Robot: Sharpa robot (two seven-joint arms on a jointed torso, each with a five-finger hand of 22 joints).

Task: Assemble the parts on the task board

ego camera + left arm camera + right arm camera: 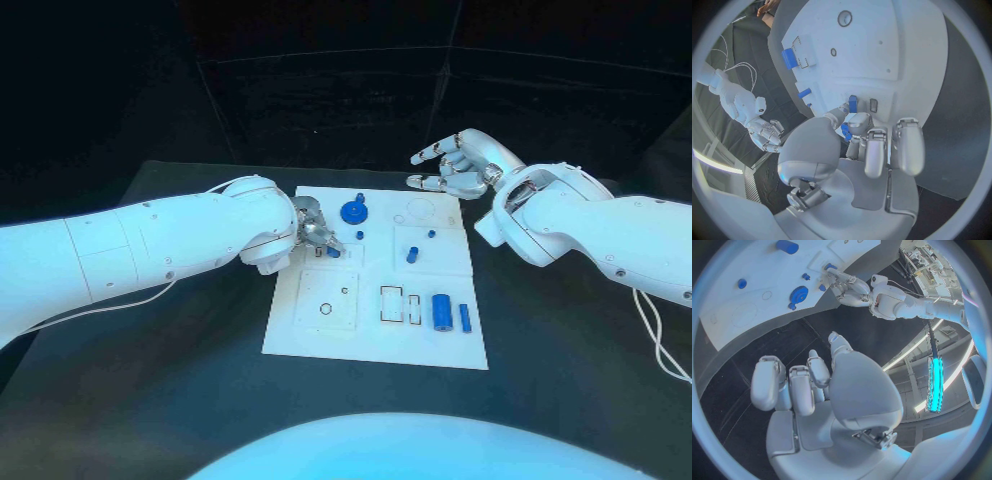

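On the task board (378, 340), no legible writing shows.

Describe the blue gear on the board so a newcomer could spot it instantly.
Start at the white task board in the middle of the black table and go to its far edge, between the two hands. The gear sits there, just beyond the left hand. It is the largest toothed round blue part; the other blue pieces are a smaller gear, plain pegs, a cylinder and a bar.

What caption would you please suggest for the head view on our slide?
Left hand pinches a small blue part at the white task board; right hand hovers open beyond its far corner.
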